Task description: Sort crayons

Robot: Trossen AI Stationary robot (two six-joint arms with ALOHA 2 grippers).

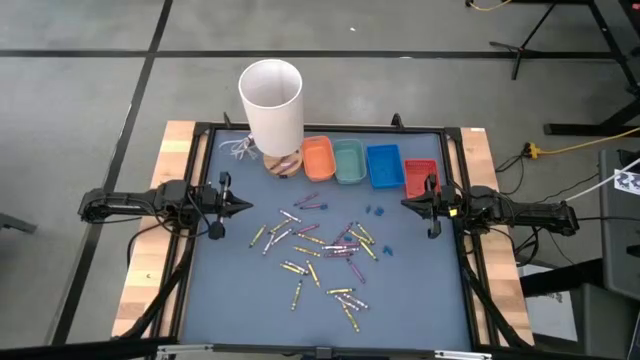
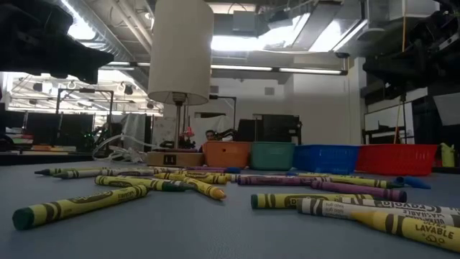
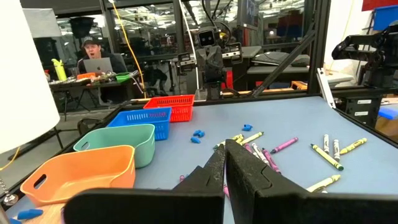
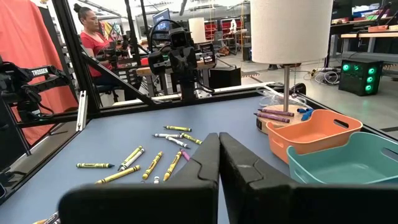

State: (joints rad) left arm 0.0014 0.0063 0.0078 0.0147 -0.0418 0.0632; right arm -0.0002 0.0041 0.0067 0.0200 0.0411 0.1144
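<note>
the crayons (image 1: pixel 320 250) lie scattered flat across the middle of the blue-grey table (image 1: pixel 420 310), most in a loose heap towards the centre and right, a few strays nearer the front edge. they look light, stiff and thin, with paper wraps; being round, they will likely roll or skid if nudged, and could snap under a hard squeeze. the best hold is probably across the middle of one stick, picked from the heap's edge where no neighbour touches it.

counted from above, there are roughly two dozen crayons, though overlaps make an exact figure unsure. most are yellow, several purple, a few pale or reddish. four small trays stand in a row at the far side: orange tray (image 1: pixel 318 158), teal tray (image 1: pixel 349 160), blue tray (image 1: pixel 384 165), red tray (image 1: pixel 421 175). one lamp (image 1: pixel 272 105) stands left of them. three or four small blue bits (image 1: pixel 375 211) lie near the trays.

the left gripper (image 1: pixel 243 208) waits at the left edge, fingers pinched together, holding nothing. the right gripper (image 1: pixel 405 204) mirrors it at the right edge, likewise closed and empty.
</note>
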